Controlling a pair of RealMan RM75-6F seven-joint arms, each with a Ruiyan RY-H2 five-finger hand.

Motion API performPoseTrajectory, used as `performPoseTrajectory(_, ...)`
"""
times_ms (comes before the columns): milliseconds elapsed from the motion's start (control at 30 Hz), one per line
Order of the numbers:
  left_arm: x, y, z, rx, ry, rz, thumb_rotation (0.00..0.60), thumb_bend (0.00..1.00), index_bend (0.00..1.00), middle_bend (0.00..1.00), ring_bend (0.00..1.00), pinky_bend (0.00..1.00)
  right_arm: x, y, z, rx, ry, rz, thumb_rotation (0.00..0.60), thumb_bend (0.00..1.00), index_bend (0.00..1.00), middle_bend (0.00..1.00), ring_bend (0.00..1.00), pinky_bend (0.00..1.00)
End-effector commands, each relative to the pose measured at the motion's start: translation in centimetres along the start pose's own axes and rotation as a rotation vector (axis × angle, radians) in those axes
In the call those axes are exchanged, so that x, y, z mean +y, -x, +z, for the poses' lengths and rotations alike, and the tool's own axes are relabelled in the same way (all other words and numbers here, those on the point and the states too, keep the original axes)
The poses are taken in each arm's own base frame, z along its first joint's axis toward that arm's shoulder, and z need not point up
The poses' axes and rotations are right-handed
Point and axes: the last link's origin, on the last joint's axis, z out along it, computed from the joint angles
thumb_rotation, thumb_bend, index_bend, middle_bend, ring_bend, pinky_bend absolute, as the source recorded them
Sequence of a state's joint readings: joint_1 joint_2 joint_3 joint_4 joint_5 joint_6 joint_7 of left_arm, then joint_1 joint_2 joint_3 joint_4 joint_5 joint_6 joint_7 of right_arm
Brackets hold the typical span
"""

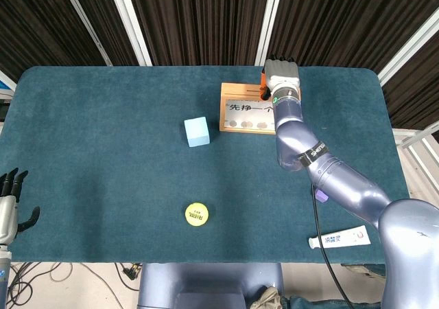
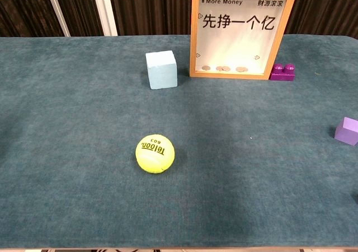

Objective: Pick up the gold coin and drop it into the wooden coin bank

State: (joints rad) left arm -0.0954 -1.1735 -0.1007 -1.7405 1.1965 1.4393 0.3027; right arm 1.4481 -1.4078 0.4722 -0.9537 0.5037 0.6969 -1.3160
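1. The right robot hand [image 1: 281, 71] is over the top far edge of the coin bank [image 2: 240, 32]; I cannot tell whether its fingers hold anything.
2. The left robot hand [image 1: 8, 202] hangs off the table's [image 1: 103, 151] near left corner, fingers spread and empty.
3. The bank stands at the far side, right of centre, with coins [image 2: 224, 69] lying at its bottom behind the window.
4. A blue cube [image 2: 161, 69] sits just left of it, a purple brick [image 2: 283, 72] just right.
5. A tennis ball [image 2: 155, 153] lies nearer, left of centre.
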Motion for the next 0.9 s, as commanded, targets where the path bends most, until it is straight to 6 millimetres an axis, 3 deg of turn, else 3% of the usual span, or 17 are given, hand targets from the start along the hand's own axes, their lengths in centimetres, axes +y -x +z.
performPoseTrajectory(33, 0.01, -0.01, 0.0, 0.0, 0.0, 0.001, 0.6, 0.34, 0.11, 0.0, 0.0, 0.0, -0.02, 0.0, 0.01, -0.001, 0.0, 0.002, 0.6, 0.5, 0.6, 0.03, 0.0, 0.0)
performPoseTrajectory(900, 0.03, 0.01, 0.01, -0.005, -0.001, 0.003, 0.6, 0.34, 0.11, 0.0, 0.0, 0.0, -0.05, -0.05, -0.16, -0.009, 0.008, 0.0, 0.6, 0.46, 0.58, 0.02, 0.0, 0.0)
